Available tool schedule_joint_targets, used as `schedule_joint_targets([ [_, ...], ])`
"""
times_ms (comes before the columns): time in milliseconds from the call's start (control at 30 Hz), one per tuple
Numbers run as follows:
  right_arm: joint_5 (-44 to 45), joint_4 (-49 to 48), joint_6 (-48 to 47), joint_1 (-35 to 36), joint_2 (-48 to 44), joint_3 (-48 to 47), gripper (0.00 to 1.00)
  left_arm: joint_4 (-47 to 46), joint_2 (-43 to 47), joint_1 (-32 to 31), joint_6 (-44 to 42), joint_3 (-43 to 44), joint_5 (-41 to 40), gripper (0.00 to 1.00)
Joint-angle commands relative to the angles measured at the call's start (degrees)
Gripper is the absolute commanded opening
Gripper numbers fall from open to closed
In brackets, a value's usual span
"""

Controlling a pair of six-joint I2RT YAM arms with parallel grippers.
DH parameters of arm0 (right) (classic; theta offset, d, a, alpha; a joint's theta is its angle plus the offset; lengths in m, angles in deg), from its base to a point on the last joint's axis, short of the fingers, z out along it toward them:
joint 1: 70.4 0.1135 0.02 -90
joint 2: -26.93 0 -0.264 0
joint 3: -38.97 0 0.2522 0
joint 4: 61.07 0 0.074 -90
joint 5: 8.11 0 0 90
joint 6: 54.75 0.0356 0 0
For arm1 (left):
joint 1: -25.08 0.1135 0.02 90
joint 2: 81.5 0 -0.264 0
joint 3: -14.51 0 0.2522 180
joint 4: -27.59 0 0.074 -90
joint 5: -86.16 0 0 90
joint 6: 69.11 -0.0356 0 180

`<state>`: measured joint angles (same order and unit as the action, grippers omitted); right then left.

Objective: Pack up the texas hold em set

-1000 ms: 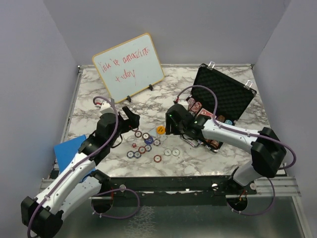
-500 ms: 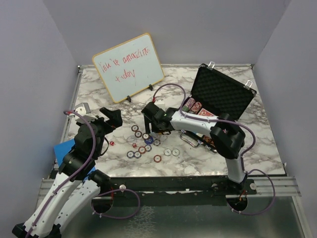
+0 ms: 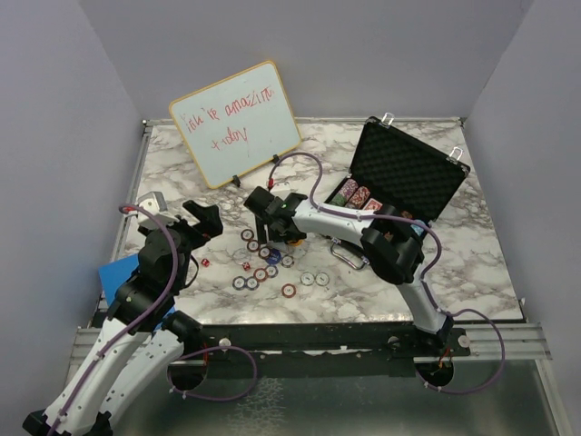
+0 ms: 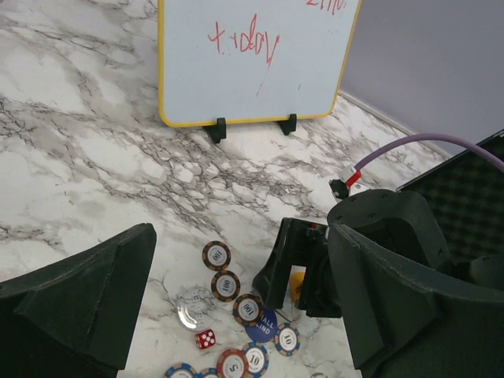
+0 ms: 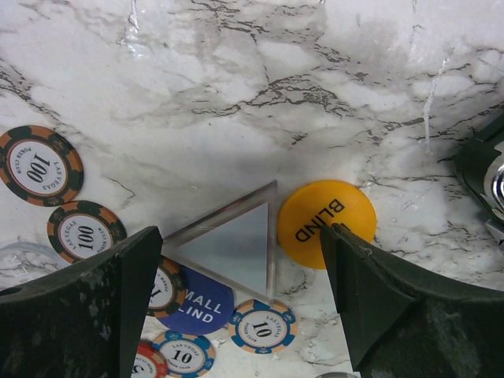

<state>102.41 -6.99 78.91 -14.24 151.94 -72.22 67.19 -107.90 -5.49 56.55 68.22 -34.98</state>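
While left gripper (image 3: 207, 218) hovers, right gripper (image 5: 240, 240) gapes over clear triangle.

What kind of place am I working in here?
Probably a lab robot cell, not a home: plain grey walls box in a marble-print table, with a propped whiteboard behind the poker chips.

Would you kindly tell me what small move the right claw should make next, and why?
Probably close the right claw on the clear triangle: its jaws stand open, and the triangle lies between them, outside the briefcase.
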Motion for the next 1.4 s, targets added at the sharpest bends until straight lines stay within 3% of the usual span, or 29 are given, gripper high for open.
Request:
schedule_joint_targets([
  [0, 1.1, 5.3, 0.3, 1.4, 3.7, -2.7, 0.88, 0.3, 0.8, -0.1, -1.3, -1.4, -1.2, 0.99],
  [467, 1.0, 5.3, -0.4, 3.3, 4.0, -3.1, 0.92, 0.5, 1.9, -0.1, -1.2, -2.5, -1.2, 0.99],
  [667, -1.3, 4.9, -0.7, 3.3, 3.7, -2.1, 0.77, 0.7, 2.0, -0.1, -1.0, -2.8, -1.1, 0.99],
  [800, 0.0, 5.3, -0.5, 3.3, 4.4, -2.7, 0.73, 0.7, 2.0, -0.1, -1.0, -2.8, -1.1, 0.99],
  [1067, 2.6, 5.3, -2.1, 3.3, 3.4, -4.5, 0.53, 0.8, 1.9, -0.1, -1.1, -2.9, -1.2, 0.99],
  [1367, 7.9, -1.1, -3.0, 3.3, -11.0, 2.6, 0.51, 1.1, 2.3, -0.1, -1.2, -2.6, -0.9, 0.99],
])
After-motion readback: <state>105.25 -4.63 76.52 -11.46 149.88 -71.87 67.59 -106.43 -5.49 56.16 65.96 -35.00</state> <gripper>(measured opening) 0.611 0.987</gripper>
